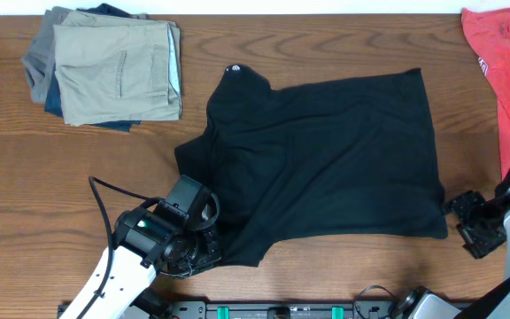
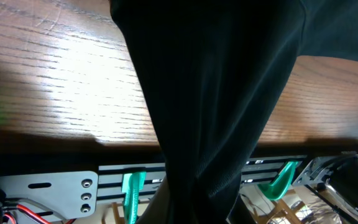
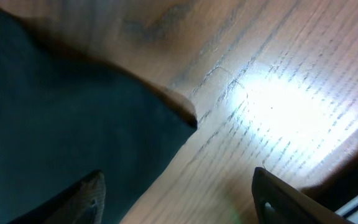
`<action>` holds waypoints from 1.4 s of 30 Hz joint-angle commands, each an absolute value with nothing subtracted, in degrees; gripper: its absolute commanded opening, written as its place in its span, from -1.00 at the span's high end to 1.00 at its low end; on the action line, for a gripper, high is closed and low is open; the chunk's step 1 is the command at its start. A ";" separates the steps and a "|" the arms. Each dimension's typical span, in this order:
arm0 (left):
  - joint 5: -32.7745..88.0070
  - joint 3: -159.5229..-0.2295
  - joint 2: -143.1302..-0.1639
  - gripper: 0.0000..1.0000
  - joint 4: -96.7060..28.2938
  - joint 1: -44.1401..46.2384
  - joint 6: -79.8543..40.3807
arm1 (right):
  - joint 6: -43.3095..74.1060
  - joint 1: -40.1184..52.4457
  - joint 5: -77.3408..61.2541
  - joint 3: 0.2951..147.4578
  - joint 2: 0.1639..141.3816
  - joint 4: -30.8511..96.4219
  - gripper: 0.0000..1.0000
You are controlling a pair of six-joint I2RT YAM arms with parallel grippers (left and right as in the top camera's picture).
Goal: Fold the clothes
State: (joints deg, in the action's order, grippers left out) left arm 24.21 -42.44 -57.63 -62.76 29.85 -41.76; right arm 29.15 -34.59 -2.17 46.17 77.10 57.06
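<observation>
black garment (image 1: 326,159) | hem in left pincer (image 1: 205,248) | corner beside right pincer (image 1: 465,223)

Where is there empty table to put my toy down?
Bare table lies left, between the folded trousers and the left gripper, and along the far edge between trousers and red shirt. Crowded: around the black garment and right gripper.

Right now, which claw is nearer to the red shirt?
Right. The right claw is at the black garment's near-right corner, with the red shirt a short way beyond it; the left claw is far across, at the garment's near-left corner.
</observation>
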 commanded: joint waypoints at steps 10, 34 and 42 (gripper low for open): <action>23.35 -42.17 -57.21 0.88 -62.92 29.98 -40.77 | 30.65 -34.96 -2.42 36.01 77.17 46.87 -0.16; 23.33 -42.17 -57.21 0.87 -60.99 29.98 -40.56 | 30.63 -34.85 -1.96 32.82 79.35 41.21 0.16; 23.33 -42.17 -57.21 0.88 -60.97 29.98 -40.56 | 30.61 -34.85 -3.31 32.82 82.19 40.18 -0.01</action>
State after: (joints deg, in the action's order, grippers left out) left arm 23.81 -42.44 -57.63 -61.01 29.85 -41.58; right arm 30.59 -34.59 -2.90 33.71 79.79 41.06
